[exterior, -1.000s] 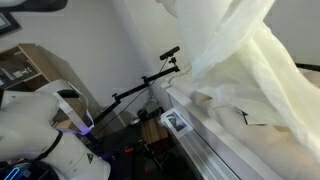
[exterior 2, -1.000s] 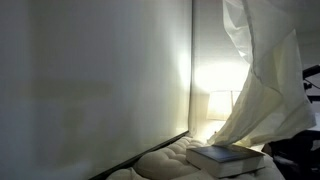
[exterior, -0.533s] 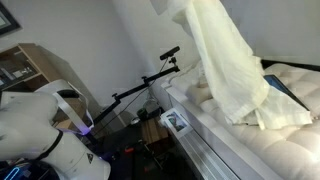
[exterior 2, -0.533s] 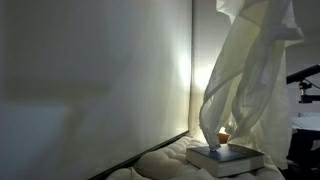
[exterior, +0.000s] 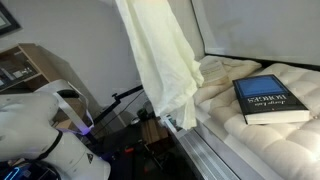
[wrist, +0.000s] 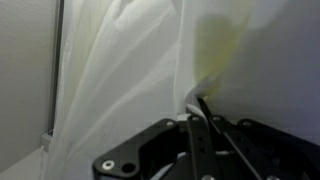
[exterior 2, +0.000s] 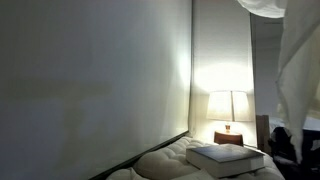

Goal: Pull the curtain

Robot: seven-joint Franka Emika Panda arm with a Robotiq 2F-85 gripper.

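Observation:
The cream-white curtain [exterior: 165, 60] hangs bunched in soft vertical folds at the bed's near edge; in an exterior view it sits at the far right [exterior 2: 297, 70]. In the wrist view the curtain [wrist: 130, 70] fills the frame, and my gripper [wrist: 197, 112] is shut on a fold of it, the black fingers pressed together. The gripper itself is out of sight in both exterior views.
A blue book [exterior: 272, 100] lies on the cream quilted mattress [exterior: 225, 100], also seen in an exterior view [exterior 2: 228, 158]. A lit lamp [exterior 2: 228, 108] stands behind the bed. A black stand [exterior: 125, 96] and the robot base [exterior: 40, 130] are beside the bed.
The curtain has been drawn sideways off the bed, gathering into a narrow bundle. The book, mattress and lamp are now uncovered.

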